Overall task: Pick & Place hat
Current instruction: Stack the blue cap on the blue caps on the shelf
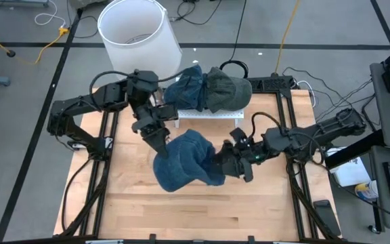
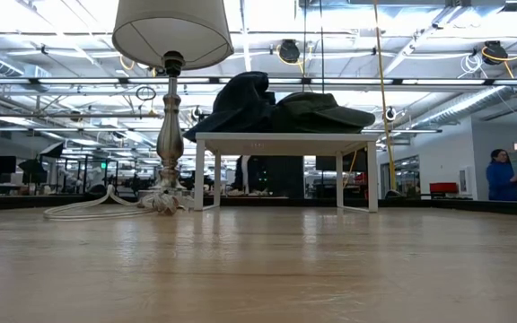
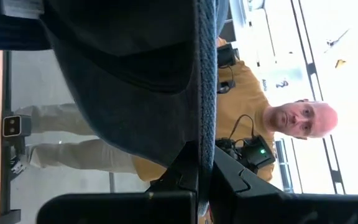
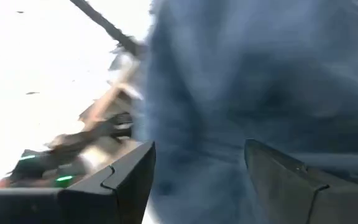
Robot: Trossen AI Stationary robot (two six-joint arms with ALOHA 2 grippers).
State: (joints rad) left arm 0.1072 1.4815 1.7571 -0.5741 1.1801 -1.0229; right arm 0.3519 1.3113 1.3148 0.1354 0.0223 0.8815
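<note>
A blue denim hat (image 1: 181, 166) hangs in the air over the table's middle, held by my left gripper alone. My left gripper (image 1: 160, 142) comes at it from the far left and is shut on its edge (image 3: 204, 124). My right gripper (image 1: 223, 163) reaches in from the right, its fingers part open at the hat's bulk (image 4: 229, 124). Neither the held hat nor the grippers show in the low view. My left gripper pinches the blue hat's thin rim edge (image 3: 205, 146) between its two fingers (image 3: 185, 171), which lie across that edge. The hat is lifted clear and spreads away beyond the fingertips. My right gripper has blue cloth of the hat's right side (image 4: 204, 162) beyond its two parted fingers (image 4: 135, 177), coming level from the table's right. Which part of the hat this is, I cannot tell.
A small white rack (image 1: 205, 114) at the table's far side carries another blue hat (image 1: 185, 88) and a dark green cap (image 1: 227, 89). A lamp with a white shade (image 1: 137, 30) stands at the far left. A person (image 3: 272, 118) stands beyond the table. The wooden tabletop (image 1: 202, 210) is bare near me.
</note>
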